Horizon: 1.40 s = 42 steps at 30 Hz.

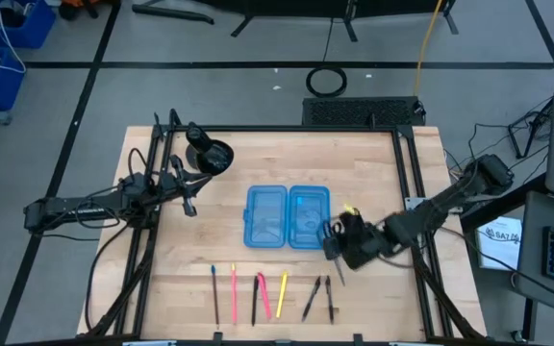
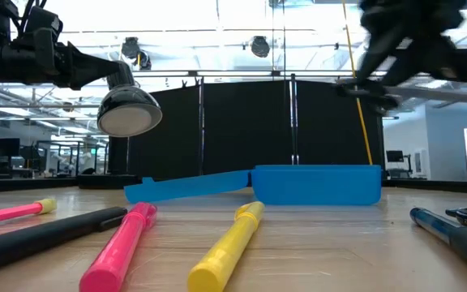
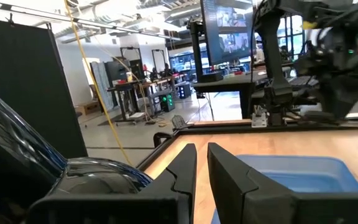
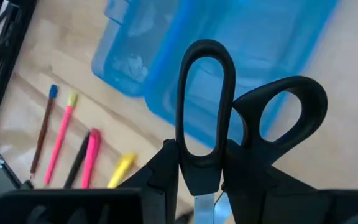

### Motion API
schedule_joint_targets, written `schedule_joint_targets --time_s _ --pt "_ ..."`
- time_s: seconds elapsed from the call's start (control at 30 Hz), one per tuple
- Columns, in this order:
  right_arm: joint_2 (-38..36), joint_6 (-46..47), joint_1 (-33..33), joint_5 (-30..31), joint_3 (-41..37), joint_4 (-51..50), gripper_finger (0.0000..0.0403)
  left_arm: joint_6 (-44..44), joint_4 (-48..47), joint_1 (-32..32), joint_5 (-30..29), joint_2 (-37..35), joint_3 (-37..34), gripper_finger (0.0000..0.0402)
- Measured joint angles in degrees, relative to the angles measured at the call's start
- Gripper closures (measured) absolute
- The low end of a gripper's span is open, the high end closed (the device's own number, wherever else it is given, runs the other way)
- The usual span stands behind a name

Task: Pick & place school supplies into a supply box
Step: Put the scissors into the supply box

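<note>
The blue supply box lies open on the table, both halves flat; it also shows in the low view and the right wrist view. My right gripper hangs beside the box's right half, shut on the black-handled scissors. Several pens and pencils lie in a row by the near edge, with pink and yellow ones close in the low view. My left gripper hovers left of the box with its fingers shut on nothing. My right gripper pinches the scissors between its two fingers at the base of one handle loop, near the pivot. The loops point away from the wrist and the blades run back between the fingers. The scissors are lifted clear, over the box's edge.
A black lamp head hangs above the table near the far left corner, behind my left arm. Black frame rails run along the table's left and right sides. Bare wood lies between the box and the row of pens.
</note>
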Motion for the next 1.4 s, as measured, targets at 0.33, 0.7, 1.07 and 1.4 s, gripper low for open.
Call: schedule_joint_targets --time_s 0.33,0.7,1.07,1.4 --pt "0.3 -16.1 -18.8 -8.5 9.7 -1.9 0.0313 -0.4 0.1 0.0 -0.1 0.0 0.0 0.0355" --pt "8.5 -13.1 -26.6 -12.2 8.7 -2.8 0.0313 -1.5 0.2 0.0 -0.1 0.0 0.0 0.0355" --pt "17.0 -15.1 -29.4 -14.5 8.7 3.5 0.0313 -2.5 0.7 0.0 -0.1 0.0 0.0 0.0355" --pt "20.1 -14.8 -30.9 -14.9 8.7 3.5 0.0313 -2.5 0.9 0.0 -0.2 0.0 0.0 0.0355"
